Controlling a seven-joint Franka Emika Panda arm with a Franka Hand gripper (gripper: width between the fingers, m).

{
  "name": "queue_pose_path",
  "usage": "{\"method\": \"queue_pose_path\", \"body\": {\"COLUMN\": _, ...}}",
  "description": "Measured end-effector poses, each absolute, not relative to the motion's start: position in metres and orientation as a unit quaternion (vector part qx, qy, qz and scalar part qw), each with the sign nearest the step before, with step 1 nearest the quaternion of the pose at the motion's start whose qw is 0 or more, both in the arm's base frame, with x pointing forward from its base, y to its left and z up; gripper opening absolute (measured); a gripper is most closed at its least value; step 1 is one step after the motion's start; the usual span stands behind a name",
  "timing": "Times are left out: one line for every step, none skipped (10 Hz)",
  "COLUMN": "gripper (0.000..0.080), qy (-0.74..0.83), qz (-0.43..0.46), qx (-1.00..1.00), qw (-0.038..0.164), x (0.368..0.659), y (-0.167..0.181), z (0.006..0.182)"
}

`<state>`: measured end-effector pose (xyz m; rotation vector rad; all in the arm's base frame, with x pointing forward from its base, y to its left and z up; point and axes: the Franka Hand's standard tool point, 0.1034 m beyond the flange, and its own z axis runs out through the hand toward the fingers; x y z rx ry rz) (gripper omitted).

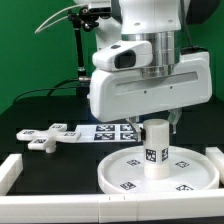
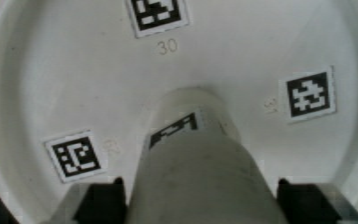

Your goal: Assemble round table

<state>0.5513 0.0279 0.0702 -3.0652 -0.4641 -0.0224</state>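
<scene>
Plainly "30" on disc (image 2: pixel 87 90), leg (image 2: pixel 202 150) upright — gripper (image 2: pixel 199 198) astride

- The upright leg (image 1: pixel 155 150) stands in the middle of the disc (image 1: pixel 110 172). The gripper (image 1: pixel 156 124) sits over it, its fingers (image 2: pixel 105 200) tight to two sides, so nothing passes there or from above.
- The disc floor around the leg is open inside the raised rim.
- To the left, the cross-shaped base (image 1: pixel 45 136) and the marker board (image 1: pixel 112 130) lie low.
- The table (image 1: pixel 62 168) between base and disc is open.
- Border blocks (image 1: pixel 10 170) wall the near edge.
</scene>
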Motion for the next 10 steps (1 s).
{"method": "queue_pose_path", "body": {"gripper": 0.0409, "qy": -0.138, "qz": -0.007, "qx": -0.990, "qw": 0.021, "x": 0.5512, "y": 0.0281, "z": 0.0703}}
{"method": "queue_pose_path", "body": {"gripper": 0.0409, "qy": -0.097, "qz": -0.005, "qx": -0.995, "qw": 0.022, "x": 0.5507, "y": 0.0284, "z": 0.0701}}
{"method": "queue_pose_path", "body": {"gripper": 0.0409, "qy": -0.057, "qz": -0.002, "qx": -0.998, "qw": 0.025, "x": 0.5506, "y": 0.0288, "z": 0.0704}}
{"method": "queue_pose_path", "body": {"gripper": 0.0409, "qy": -0.010, "qz": 0.000, "qx": -1.000, "qw": 0.027, "x": 0.5505, "y": 0.0291, "z": 0.0705}}
{"method": "queue_pose_path", "body": {"gripper": 0.0409, "qy": 0.036, "qz": 0.002, "qx": -0.999, "qw": 0.028, "x": 0.5504, "y": 0.0297, "z": 0.0704}}
{"method": "queue_pose_path", "body": {"gripper": 0.0409, "qy": 0.084, "qz": 0.003, "qx": -0.996, "qw": 0.029, "x": 0.5501, "y": 0.0305, "z": 0.0702}}
{"method": "queue_pose_path", "body": {"gripper": 0.0409, "qy": 0.113, "qz": 0.003, "qx": -0.993, "qw": 0.029, "x": 0.5502, "y": 0.0309, "z": 0.0702}}
{"method": "queue_pose_path", "body": {"gripper": 0.0409, "qy": 0.136, "qz": 0.004, "qx": -0.990, "qw": 0.030, "x": 0.5501, "y": 0.0312, "z": 0.0699}}
{"method": "queue_pose_path", "body": {"gripper": 0.0410, "qy": 0.144, "qz": 0.005, "qx": -0.989, "qw": 0.031, "x": 0.5500, "y": 0.0313, "z": 0.0699}}
{"method": "queue_pose_path", "body": {"gripper": 0.0410, "qy": 0.141, "qz": 0.005, "qx": -0.990, "qw": 0.031, "x": 0.5499, "y": 0.0317, "z": 0.0697}}
